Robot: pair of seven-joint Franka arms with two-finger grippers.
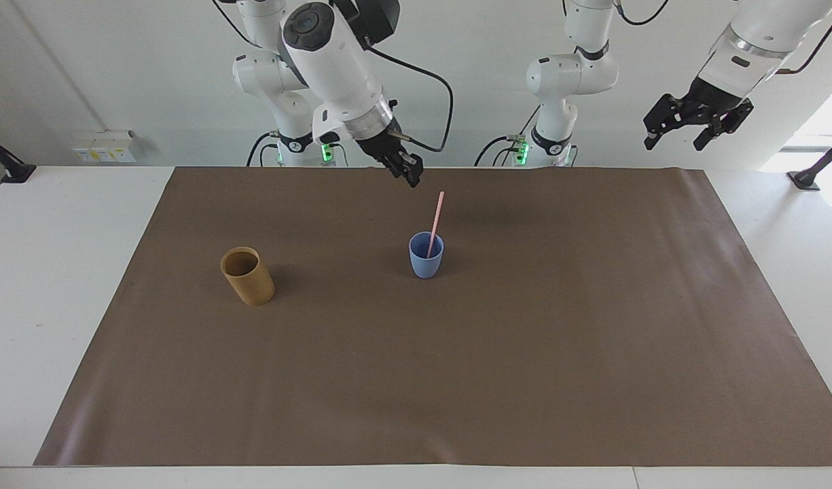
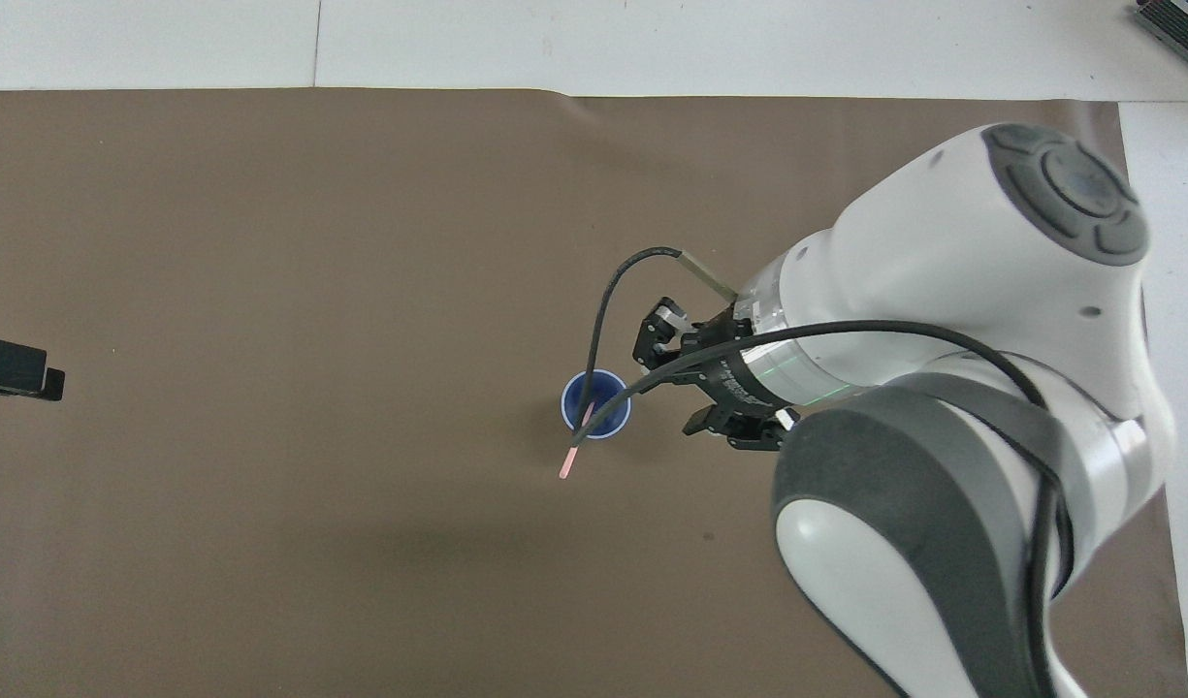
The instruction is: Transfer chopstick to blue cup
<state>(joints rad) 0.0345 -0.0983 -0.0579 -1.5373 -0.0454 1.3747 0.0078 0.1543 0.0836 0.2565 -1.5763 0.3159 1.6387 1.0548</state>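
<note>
1. Pink and thin, the chopstick (image 1: 435, 223) stands in the blue cup (image 1: 426, 255), its lower end inside and its top tipped against the rim toward the left arm's end, so it props itself with nothing gripping it.
2. Free of it, the right gripper (image 1: 407, 170) hangs over the mat nearer the robots than the cup; its fingers stand open, though I cannot tell whether they are still moving.
3. High off the left arm's end, the left gripper (image 1: 696, 122) waits, fingers spread, empty.
4. Toward the right arm's end stands a tan cup (image 1: 247, 275), apparently empty.
5. Brown matting (image 1: 456, 380) covers a white table (image 1: 56, 238); a plain white wall (image 1: 151, 81) rises by the robots.
</note>
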